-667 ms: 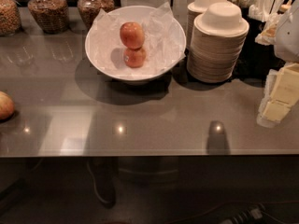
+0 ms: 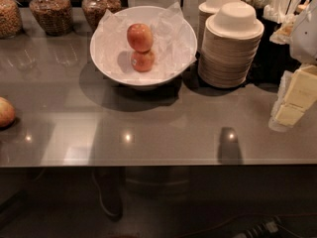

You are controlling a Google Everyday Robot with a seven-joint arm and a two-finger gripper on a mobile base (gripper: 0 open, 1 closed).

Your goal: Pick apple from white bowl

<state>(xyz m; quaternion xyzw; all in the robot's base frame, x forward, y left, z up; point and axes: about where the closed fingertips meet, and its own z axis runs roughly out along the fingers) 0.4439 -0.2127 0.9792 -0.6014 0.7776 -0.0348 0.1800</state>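
Observation:
The white bowl (image 2: 106, 58), wide and lined with crinkled white paper, stands at the back centre of the grey table. Two apples lie in it. The apple (image 2: 139, 36), larger and orange-red with a yellowish blush, rests at the back, partly on top of a smaller red apple (image 2: 142, 61) with a pale sticker. My gripper (image 2: 290, 103), cream-coloured, hangs at the right edge of the view, well above the table and far to the right of the bowl. It holds nothing that I can see.
Two stacks of small cream disposable bowls (image 2: 233, 48) stand right of the white bowl, between it and the gripper. Jars of grains (image 2: 49, 11) line the back left. A paler yellowish apple (image 2: 5, 112) lies at the left edge. A black holder with cutlery (image 2: 270, 4) stands back right.

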